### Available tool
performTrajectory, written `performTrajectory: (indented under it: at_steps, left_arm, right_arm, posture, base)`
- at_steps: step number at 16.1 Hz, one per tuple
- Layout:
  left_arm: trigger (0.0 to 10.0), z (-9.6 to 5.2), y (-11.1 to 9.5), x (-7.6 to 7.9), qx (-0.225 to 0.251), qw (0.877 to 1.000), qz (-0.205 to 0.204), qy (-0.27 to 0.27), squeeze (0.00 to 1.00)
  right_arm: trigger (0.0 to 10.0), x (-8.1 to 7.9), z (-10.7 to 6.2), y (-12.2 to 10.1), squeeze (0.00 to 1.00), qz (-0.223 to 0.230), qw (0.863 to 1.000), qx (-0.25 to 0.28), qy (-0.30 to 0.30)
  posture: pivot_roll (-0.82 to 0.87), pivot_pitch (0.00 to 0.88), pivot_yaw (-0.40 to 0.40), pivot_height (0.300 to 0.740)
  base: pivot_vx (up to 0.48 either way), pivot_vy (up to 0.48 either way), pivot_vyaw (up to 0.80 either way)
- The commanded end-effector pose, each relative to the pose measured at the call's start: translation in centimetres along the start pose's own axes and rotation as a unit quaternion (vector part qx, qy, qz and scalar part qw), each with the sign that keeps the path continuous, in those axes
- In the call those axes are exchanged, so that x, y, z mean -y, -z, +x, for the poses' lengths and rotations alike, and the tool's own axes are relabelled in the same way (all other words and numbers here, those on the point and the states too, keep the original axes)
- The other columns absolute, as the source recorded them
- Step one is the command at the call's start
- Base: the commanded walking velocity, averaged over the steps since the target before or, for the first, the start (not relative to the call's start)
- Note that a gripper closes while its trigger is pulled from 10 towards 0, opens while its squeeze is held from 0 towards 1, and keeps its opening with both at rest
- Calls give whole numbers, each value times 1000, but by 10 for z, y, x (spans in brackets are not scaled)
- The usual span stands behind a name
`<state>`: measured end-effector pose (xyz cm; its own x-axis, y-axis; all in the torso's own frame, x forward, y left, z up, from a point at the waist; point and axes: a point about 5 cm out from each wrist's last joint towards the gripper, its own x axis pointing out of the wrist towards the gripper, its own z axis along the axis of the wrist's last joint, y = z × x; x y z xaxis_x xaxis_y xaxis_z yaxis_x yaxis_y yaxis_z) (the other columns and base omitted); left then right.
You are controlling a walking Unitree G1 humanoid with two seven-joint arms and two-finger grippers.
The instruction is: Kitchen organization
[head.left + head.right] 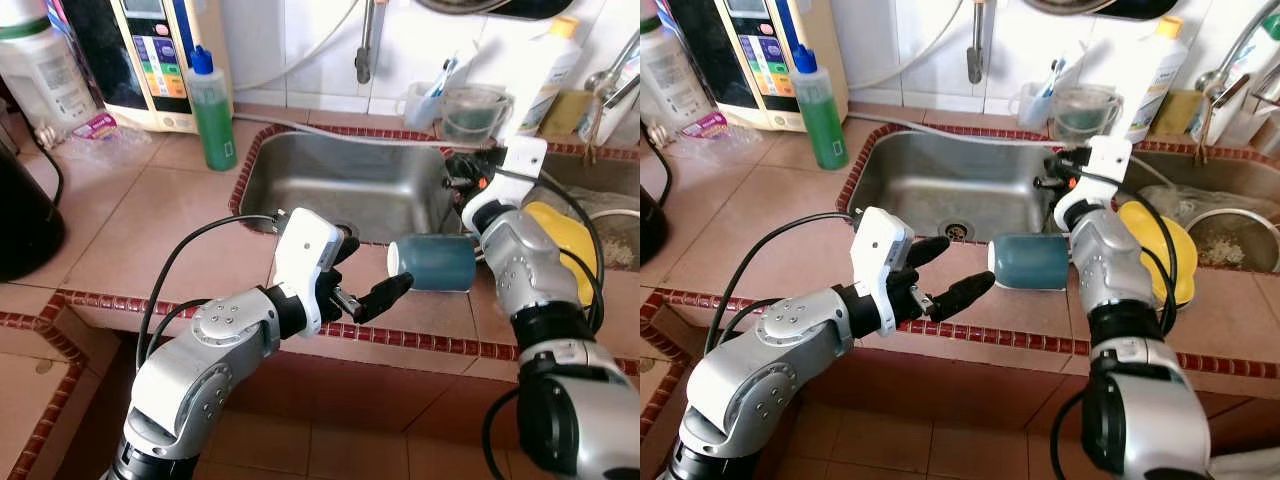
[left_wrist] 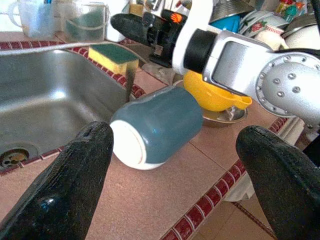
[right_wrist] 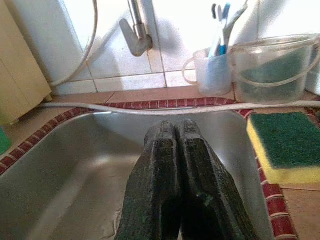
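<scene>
Teal ceramic mug (image 1: 432,263) lies tipped on our tiled surface (image 1: 150,220), beside the steel sink (image 1: 340,185).
Head views: left gripper (image 1: 352,272) released, lined up to grasp it. Left wrist: mug between spread fingers (image 2: 65,185). Right wrist: right gripper (image 3: 178,175) clenched empty over sink, clear.

Left arm bent at the elbow, forearm reaching forward and toward the robot's right, white wrist block tilted up. Left gripper (image 1: 940,275) spread wide, one black finger high, the other low and extended. Right arm upright from the shoulder, forearm angled forward, cables looping along it. Right gripper (image 3: 176,145) pressed together, fingers (image 3: 160,190) touching along their length.
</scene>
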<state>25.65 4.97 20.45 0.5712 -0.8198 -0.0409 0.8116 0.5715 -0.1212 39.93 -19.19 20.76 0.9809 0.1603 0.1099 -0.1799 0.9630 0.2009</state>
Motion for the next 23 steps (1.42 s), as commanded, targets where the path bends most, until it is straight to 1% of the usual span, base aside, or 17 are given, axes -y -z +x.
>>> performTrajectory:
  at_steps: [1, 8, 10, 11, 12, 13, 15, 16, 17, 18, 19, 20, 21, 22, 23]
  left_arm:
    - [10000, -1, -5, 4, 6, 1000, 5, 4, 0]
    - [10000, -2, -5, 5, 7, 1000, -1, 2, 0]
    - [10000, -1, -5, 4, 8, 1000, 0, -2, 0]
    - [10000, -1, -5, 3, 9, 1000, 2, -5, 0]
    - [10000, -1, -5, 1, 11, 1000, 2, -13, 0]
    - [10000, 0, -5, -1, 13, 1000, 1, -18, 0]
    - [10000, 1, -1, -16, 15, 998, 4, -67, 0]
    - [10000, 2, 0, -22, 14, 996, 6, -83, 0]
    - [10000, 2, -1, -32, 16, 994, 14, -106, 0]
    - [10000, 2, -1, -35, 17, 993, 16, -115, 0]
    - [10000, 1, -1, -41, 15, 992, 22, -124, 0]
    - [10000, 0, -1, -47, 20, 991, 33, -129, 0]
    - [10000, -1, -1, -50, 22, 991, 35, -131, 0]
    - [10000, -2, -2, -58, 30, 989, 41, -138, 0]
    - [10000, -4, -2, -66, 33, 986, 60, -149, 0]
  right_arm:
    - [10000, 3, 2, -7, 0, 3, 1000, 11, 2]
    - [10000, 1, 7, -9, 0, -1, 1000, 10, -5]
    - [10000, -3, 7, -15, 0, -19, 999, 36, -21]
    - [10000, -4, 6, -18, 0, -38, 997, 53, -27]
    - [10000, -8, 4, -19, 0, -48, 996, 66, -43]
    - [10000, -10, 3, -19, 0, -46, 995, 72, -50]
    - [10000, -15, -4, -13, 0, -74, 993, 75, -59]
    - [10000, -16, -7, -10, 0, -97, 990, 76, -63]
    - [10000, -16, -12, -7, 0, -136, 986, 77, -62]
    - [10000, -15, -14, -6, 0, -147, 984, 76, -62]
    - [10000, -14, -19, -5, 0, -173, 979, 80, -65]
    - [10000, -12, -26, -4, 0, -188, 977, 80, -67]
    - [10000, -11, -28, -4, 0, -189, 976, 80, -67]
    - [10000, -8, -33, -2, 0, -189, 977, 78, -64]
    - [10000, -7, -37, 1, 0, -189, 977, 75, -60]
  posture:
    - [-48, 115, -11, 740]
    - [-41, 118, -16, 740]
    - [-42, 114, -17, 740]
    - [-42, 114, -17, 740]
    - [-45, 107, -19, 740]
    - [-45, 107, -19, 740]
    - [-58, 97, -21, 740]
    - [-65, 83, -22, 740]
    - [-68, 76, -22, 740]
    - [-72, 67, -21, 740]
    - [-77, 56, -19, 740]
    - [-86, 39, -16, 740]
    - [-87, 37, -16, 740]
    - [-92, 23, -16, 740]
    - [-94, 16, -17, 740]
  base:
    - [0, 0, 0]
    - [0, 0, 0]
    - [0, 0, 0]
    - [0, 0, 0]
    - [0, 0, 0]
    - [0, 0, 0]
    - [0, 0, 0]
    - [0, 0, 0]
    - [0, 0, 0]
    - [0, 0, 0]
    - [0, 0, 0]
    - [0, 0, 0]
    - [0, 0, 0]
    - [0, 0, 0]
    - [0, 0, 0]
